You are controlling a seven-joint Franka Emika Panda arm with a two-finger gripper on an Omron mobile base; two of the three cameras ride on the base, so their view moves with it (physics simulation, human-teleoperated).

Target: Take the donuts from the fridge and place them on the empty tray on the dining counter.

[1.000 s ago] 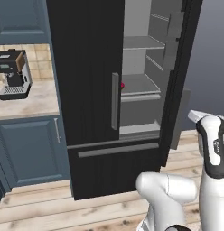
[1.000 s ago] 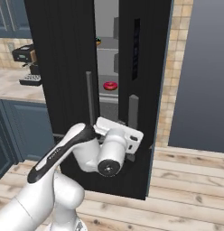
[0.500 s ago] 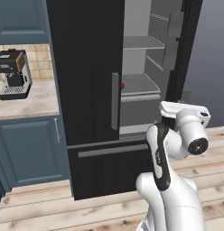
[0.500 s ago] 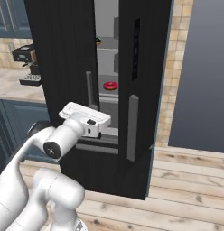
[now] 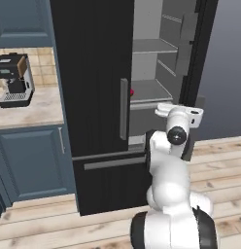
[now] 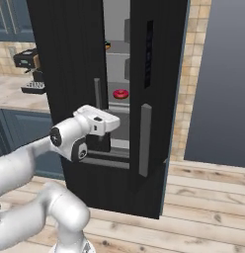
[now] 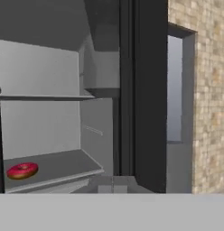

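The black fridge (image 5: 93,97) stands with its left door closed and its right door (image 6: 159,99) swung open on the grey shelves. A pink-red iced donut (image 6: 120,93) lies on a middle shelf, low left in the hand view (image 7: 22,170) and peeking past the closed door's edge (image 5: 132,92). A small tan and dark thing (image 6: 107,46) sits on a higher shelf, too small to identify. My gripper (image 6: 108,126) is shut and empty; it hovers in front of the opening, just below donut height and well short of the shelf (image 5: 188,114). The tray and dining counter are out of view.
A coffee machine (image 5: 14,80) stands on the beige counter (image 5: 30,109) left of the fridge, above blue cabinets (image 5: 32,160). Grey bar handles (image 6: 145,139) run down both doors. A tan brick wall (image 7: 199,103) flanks the open door. Wooden floor (image 6: 203,207) lies below.
The arm has swung in from the right and folded in front of the fridge. The hand rose and turned to face the open compartment. The donut and doors have not moved.
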